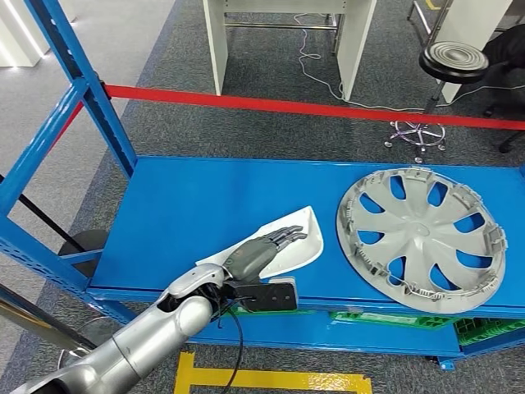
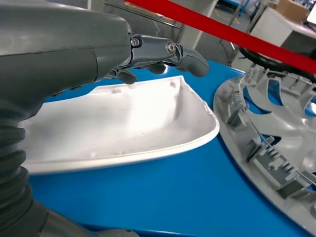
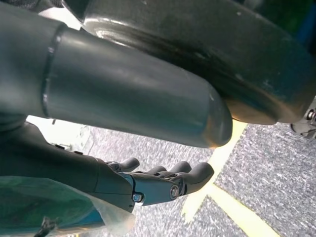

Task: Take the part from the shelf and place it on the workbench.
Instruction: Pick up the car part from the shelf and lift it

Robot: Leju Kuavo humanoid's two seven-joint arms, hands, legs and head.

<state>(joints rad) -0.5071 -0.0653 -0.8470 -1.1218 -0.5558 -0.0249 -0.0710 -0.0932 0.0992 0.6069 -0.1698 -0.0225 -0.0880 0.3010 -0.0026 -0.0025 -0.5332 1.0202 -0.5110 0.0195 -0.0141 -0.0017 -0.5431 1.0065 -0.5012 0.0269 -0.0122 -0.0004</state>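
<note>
One white plastic cover (image 1: 291, 246) lies on the blue shelf (image 1: 185, 213) under our left robot hand (image 1: 266, 250), fingers extended flat, holding nothing. We judge it light, stiff, slippery; grip its rim. Right robot hand (image 3: 160, 180) hangs unclenched.

Setting: industrial workshop or robot test bay. Evidence, head view: blue painted steel rack (image 1: 93, 107) with diagonal uprights at upper left, its flat blue shelf deck (image 1: 185, 213) across the middle of the frame. Car parts on the deck: silver plastic wheel cover (image 1: 421, 238) at right, white plastic moulded shell (image 1: 303, 242) at centre. Red barrier tape (image 1: 309, 107) stretched across the upper frame. Grey carpet-tile floor (image 1: 260, 131) with yellow floor marking (image 1: 266, 379) at bottom centre. White workbench legs (image 1: 353, 41) and black round stool (image 1: 454, 59) at top.
</note>
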